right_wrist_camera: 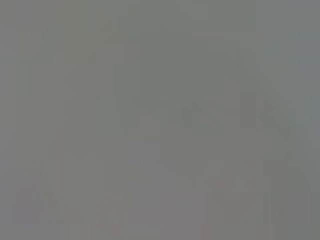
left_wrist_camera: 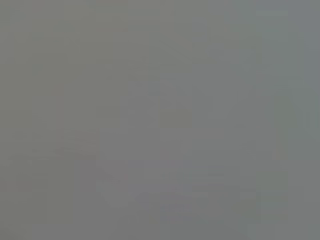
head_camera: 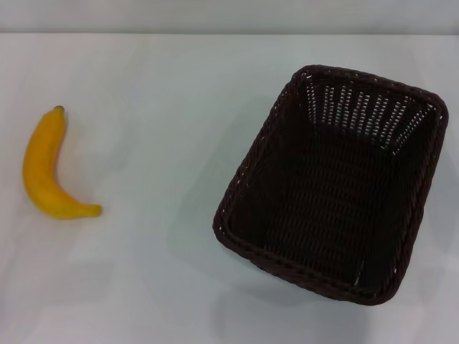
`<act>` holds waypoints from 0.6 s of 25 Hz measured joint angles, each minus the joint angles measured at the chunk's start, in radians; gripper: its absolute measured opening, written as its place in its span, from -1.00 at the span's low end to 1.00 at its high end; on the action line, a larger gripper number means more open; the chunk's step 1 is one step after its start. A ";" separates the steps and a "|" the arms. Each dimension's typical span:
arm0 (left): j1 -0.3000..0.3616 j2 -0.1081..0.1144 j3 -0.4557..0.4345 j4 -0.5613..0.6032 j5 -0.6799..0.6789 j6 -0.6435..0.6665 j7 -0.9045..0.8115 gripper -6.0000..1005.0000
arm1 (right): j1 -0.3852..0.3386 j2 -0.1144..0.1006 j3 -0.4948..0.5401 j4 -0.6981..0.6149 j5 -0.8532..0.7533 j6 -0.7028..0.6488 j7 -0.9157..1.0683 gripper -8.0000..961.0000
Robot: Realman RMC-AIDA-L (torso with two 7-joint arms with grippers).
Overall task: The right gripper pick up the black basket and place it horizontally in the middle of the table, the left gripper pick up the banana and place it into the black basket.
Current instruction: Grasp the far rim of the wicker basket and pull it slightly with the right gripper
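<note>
The black basket (head_camera: pixel 333 183) is a large dark woven rectangle on the right half of the white table (head_camera: pixel 165 107). It stands upright and empty, its long side running slantwise from near left to far right. The banana (head_camera: pixel 44 167) lies flat at the far left of the table, curved, with its dark stem tip at the far end. Banana and basket are well apart. Neither gripper shows in the head view. Both wrist views show only a plain grey blur.
The table's far edge (head_camera: pixel 229 33) runs across the top of the head view, with a grey wall behind it. Bare white tabletop lies between the banana and the basket.
</note>
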 joint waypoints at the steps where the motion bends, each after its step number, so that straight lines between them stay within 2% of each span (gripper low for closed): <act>1: 0.001 0.000 0.000 0.000 0.000 0.000 -0.001 0.74 | 0.000 -0.010 0.001 -0.023 -0.002 -0.032 0.000 0.76; 4: 0.005 -0.001 0.000 -0.001 0.000 0.000 -0.008 0.74 | -0.006 -0.046 0.026 -0.117 -0.039 -0.185 -0.001 0.76; 7: 0.007 -0.002 -0.001 -0.003 0.000 0.000 -0.011 0.74 | -0.021 -0.066 0.109 -0.234 -0.121 -0.386 -0.001 0.76; 9: 0.007 -0.002 -0.001 -0.004 0.000 0.000 -0.011 0.74 | -0.033 -0.068 0.183 -0.316 -0.191 -0.540 -0.001 0.76; 15: 0.007 -0.003 0.000 -0.006 0.000 0.001 -0.012 0.74 | -0.061 -0.047 0.354 -0.558 -0.328 -1.020 -0.006 0.76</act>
